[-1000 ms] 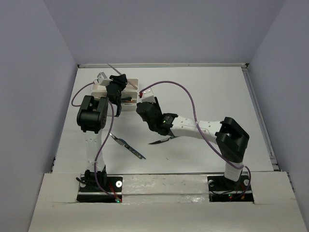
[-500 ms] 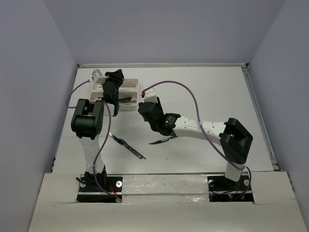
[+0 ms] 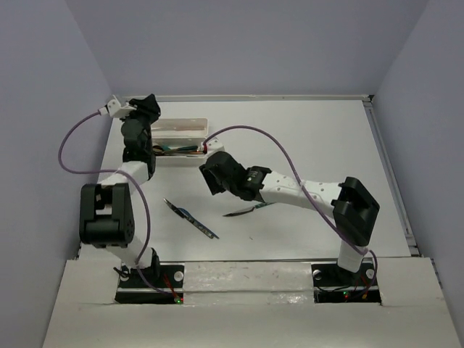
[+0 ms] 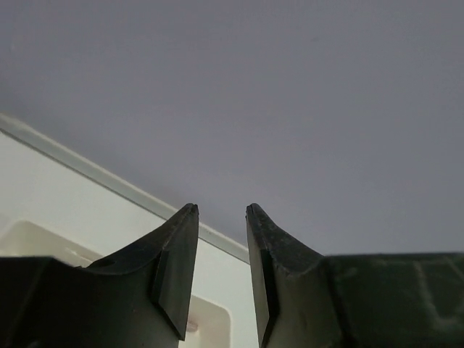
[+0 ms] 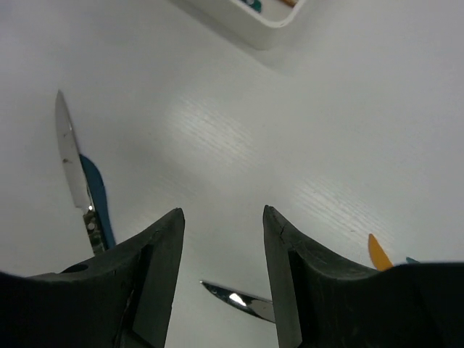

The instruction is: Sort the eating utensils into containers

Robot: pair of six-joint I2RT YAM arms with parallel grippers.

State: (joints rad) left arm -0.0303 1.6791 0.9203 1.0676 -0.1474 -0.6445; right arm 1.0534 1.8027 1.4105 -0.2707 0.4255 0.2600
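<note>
**Both grippers empty, at least four utensils loose on the table**

White tabletop (image 3: 304, 145) fills the enclosure, walled in pale grey-lilac on three sides. The two white trays lie side by side near the far-left corner, long sides touching or nearly so. The far tray (image 3: 190, 123) shows mostly its pale inside from the top view. The near tray (image 3: 177, 158) holds a small bundle of utensils (image 3: 177, 149), dark, orange and teal; they cannot be counted.

The left gripper (image 4: 220, 210) is raised beyond the left end of the trays and close to the back wall. Its wrist camera looks mostly at the wall. Its fingers stand a little apart, with nothing between them. A corner of a tray shows below them.

The right gripper (image 5: 221, 214) hangs over bare table just in front of the near tray's right end. Its fingers are spread wider than the left's and are likewise empty.

At least four utensils lie outside the trays. A dark-handled knife (image 3: 192, 220) and a blue utensil lie diagonally, side by side, on the near-left part of the table, in front of the left arm's base. A silver-tipped utensil (image 3: 245, 211) with some teal on it lies under the right forearm, well apart from the knife. The right wrist view also shows an orange tip (image 5: 377, 254) at its lower right; what it belongs to cannot be told.
</note>
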